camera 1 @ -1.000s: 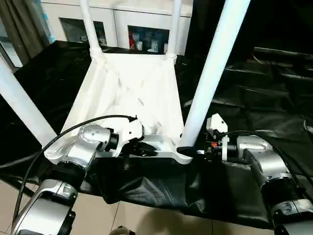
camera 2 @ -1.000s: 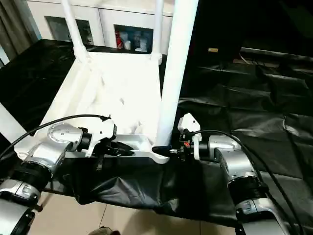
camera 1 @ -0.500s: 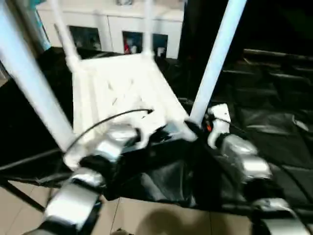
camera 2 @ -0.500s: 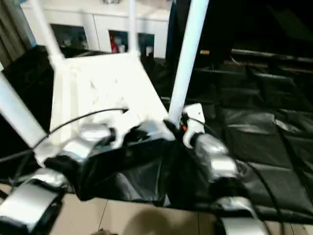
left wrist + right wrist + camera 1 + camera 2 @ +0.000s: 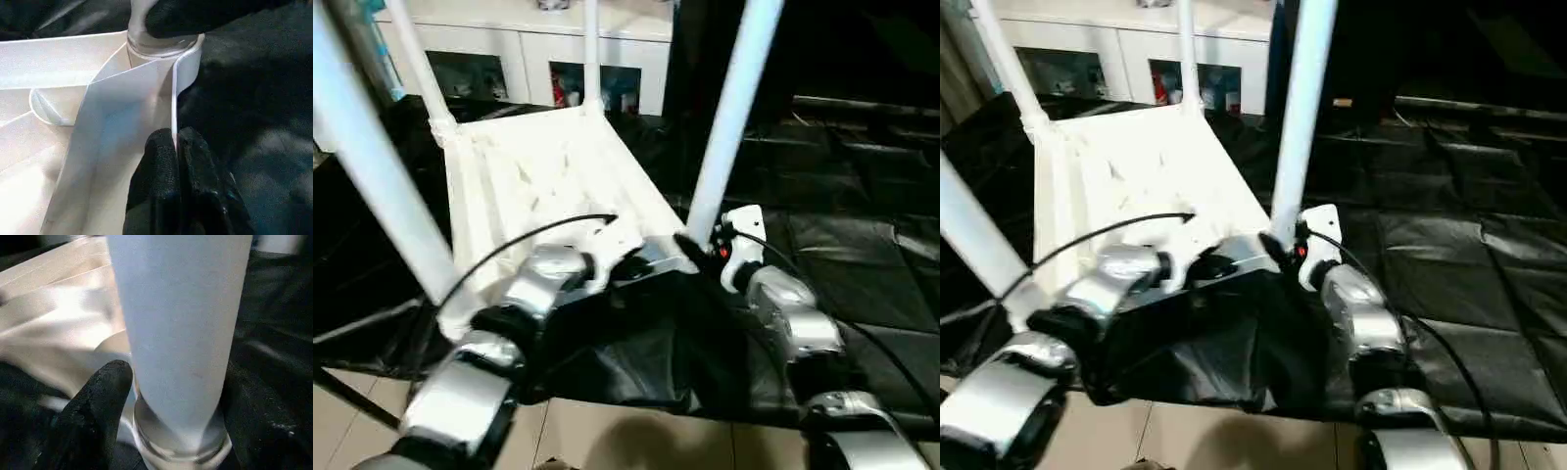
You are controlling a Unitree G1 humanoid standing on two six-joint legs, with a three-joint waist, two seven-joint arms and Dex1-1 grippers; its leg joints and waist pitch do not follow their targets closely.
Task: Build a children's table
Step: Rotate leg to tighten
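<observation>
The children's table (image 5: 538, 176) lies upside down on the black-draped work table, its white legs pointing up. My left gripper (image 5: 175, 147) is shut on the thin rim wall of the top, close to the near right corner socket (image 5: 164, 49). My right gripper (image 5: 181, 396) holds the base of the near right leg (image 5: 729, 117), with one black finger (image 5: 102, 396) pressed against each side of the tube just above the socket. Both grippers meet at that corner (image 5: 690, 250) in the head views.
The near left leg (image 5: 372, 157) rises steeply beside my left arm, and two far legs (image 5: 416, 69) stand at the back. A white cabinet (image 5: 509, 49) with glass doors is behind. Black cloth (image 5: 862, 264) covers the table to the right, and tiled floor (image 5: 607, 431) lies below its front edge.
The whole view has shifted. The table now lies skewed, its far end toward the left and the near right corner higher in the picture. Both grippers stay at that corner.
</observation>
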